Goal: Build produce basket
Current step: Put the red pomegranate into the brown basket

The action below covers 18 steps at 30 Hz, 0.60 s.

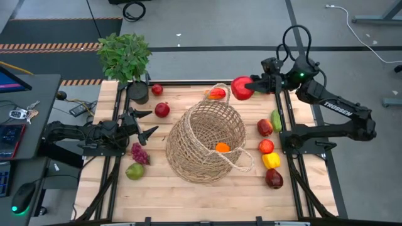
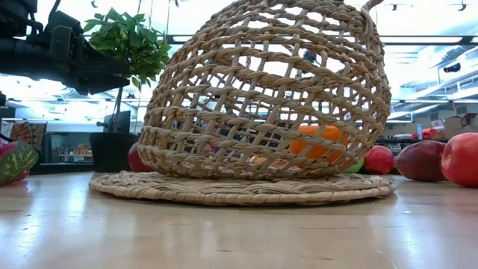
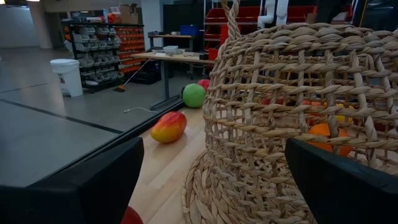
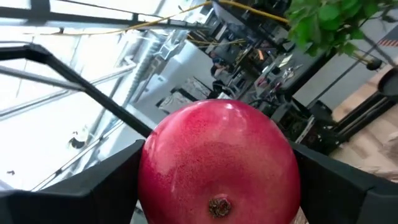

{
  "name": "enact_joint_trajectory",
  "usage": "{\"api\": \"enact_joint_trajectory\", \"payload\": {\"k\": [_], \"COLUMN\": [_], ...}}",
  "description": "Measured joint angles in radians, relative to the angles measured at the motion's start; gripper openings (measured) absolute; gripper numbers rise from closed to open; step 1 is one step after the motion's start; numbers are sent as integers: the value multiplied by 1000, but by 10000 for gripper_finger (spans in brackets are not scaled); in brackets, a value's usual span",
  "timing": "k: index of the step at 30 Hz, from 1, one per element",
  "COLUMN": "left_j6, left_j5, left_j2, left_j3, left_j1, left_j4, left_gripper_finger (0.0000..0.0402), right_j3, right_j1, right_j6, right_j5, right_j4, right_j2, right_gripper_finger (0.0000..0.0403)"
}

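The wicker basket [image 1: 206, 141] sits mid-tabletop between both tools, an orange fruit [image 1: 222, 147] already inside. The right tool [image 1: 249, 86] grasps a red pomegranate [image 1: 241, 88] just beyond the basket's far rim; next it should carry it over the opening and let go. The left tool [image 1: 146, 123] waits beside the basket, released.

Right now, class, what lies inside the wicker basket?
Through the basket's open weave, one orange fruit shows inside it. The low view's weave hides much of the interior, so anything more cannot be confirmed.
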Motion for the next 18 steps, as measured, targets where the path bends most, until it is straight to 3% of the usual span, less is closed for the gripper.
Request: {"api": "enact_joint_trajectory", "payload": {"k": [8, 14, 18], "left_j6": [0, 0, 0], "left_j5": [0, 0, 0], "left_j2": [0, 0, 0], "left_j3": [0, 0, 0], "left_j1": [0, 0, 0], "left_j4": [0, 0, 0], "left_gripper_finger": [398, 398, 398], "right_j3": [0, 0, 0], "right_j1": [62, 152, 249], "right_j6": [-79, -103, -271], "right_j5": [28, -17, -10], "right_j4": [0, -3, -40], "right_j2": [6, 3, 2], "right_gripper_finger": [360, 360, 360]}}
